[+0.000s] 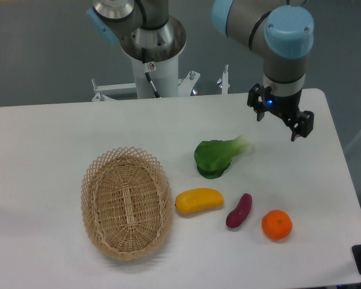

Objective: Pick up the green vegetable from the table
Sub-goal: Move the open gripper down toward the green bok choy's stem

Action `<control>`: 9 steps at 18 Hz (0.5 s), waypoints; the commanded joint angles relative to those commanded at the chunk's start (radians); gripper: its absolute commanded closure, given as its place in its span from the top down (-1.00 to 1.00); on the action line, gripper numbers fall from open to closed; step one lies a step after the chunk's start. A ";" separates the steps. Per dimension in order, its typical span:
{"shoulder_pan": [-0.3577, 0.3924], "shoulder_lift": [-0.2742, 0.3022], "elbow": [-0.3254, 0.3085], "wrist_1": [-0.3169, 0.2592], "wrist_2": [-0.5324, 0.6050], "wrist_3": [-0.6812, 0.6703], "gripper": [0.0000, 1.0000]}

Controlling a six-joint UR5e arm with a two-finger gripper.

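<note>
The green vegetable (pixel 217 156) lies on the white table (pixel 60 132) right of centre, its dark leaf toward the front left and its pale stem pointing back right. My gripper (pixel 278 124) hangs above the table to the right of the vegetable and behind it, apart from it. Its fingers are spread and hold nothing.
A wicker basket (pixel 126 201) stands at the front left. In front of the vegetable lie a yellow oblong piece (pixel 198 200), a small purple eggplant piece (pixel 239 211) and an orange (pixel 277 224). The robot's base (pixel 151 54) stands behind the table.
</note>
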 joint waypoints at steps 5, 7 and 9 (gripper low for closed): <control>0.029 -0.008 -0.129 0.165 -0.070 0.128 1.00; 0.052 -0.012 -0.181 0.175 -0.072 0.227 1.00; 0.074 -0.012 -0.210 0.181 -0.072 0.303 1.00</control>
